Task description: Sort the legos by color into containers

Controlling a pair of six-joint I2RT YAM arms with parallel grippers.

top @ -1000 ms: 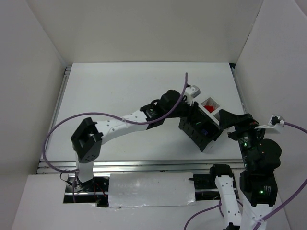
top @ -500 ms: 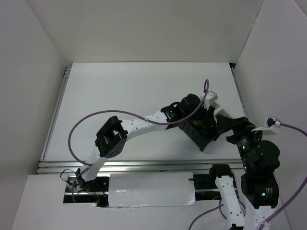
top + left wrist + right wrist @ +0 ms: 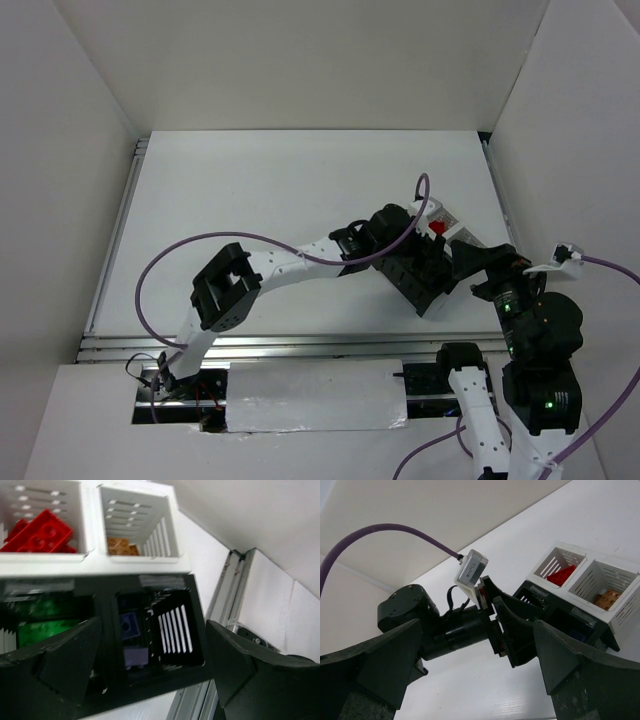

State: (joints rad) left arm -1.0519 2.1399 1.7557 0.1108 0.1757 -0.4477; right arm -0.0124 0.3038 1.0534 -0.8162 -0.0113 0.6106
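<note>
Spread wide with nothing between its fingers, the left claw (image 3: pixel 154 625) hangs right over the containers (image 3: pixel 135 566), which sit at the right side of the surface (image 3: pixel 280 190). From its wrist view, one white cell holds red bricks (image 3: pixel 35 535) and the white cell beside it holds a brown-orange brick (image 3: pixel 122 547) low in its corner. In the black cells nearer the claw, green bricks (image 3: pixel 40 630) are partly cut off by the left finger, and lavender bricks (image 3: pixel 132 640) lie in shadow, so their number is hard to make out. From above, the left arm's wrist covers part of the block; the black cells' long side, parts of both white cells and some red show. The right claw (image 3: pixel 477 625), just beside the block, is also spread and empty, its fingers framing the left arm (image 3: pixel 445 630) and its purple cable (image 3: pixel 385 532).
</note>
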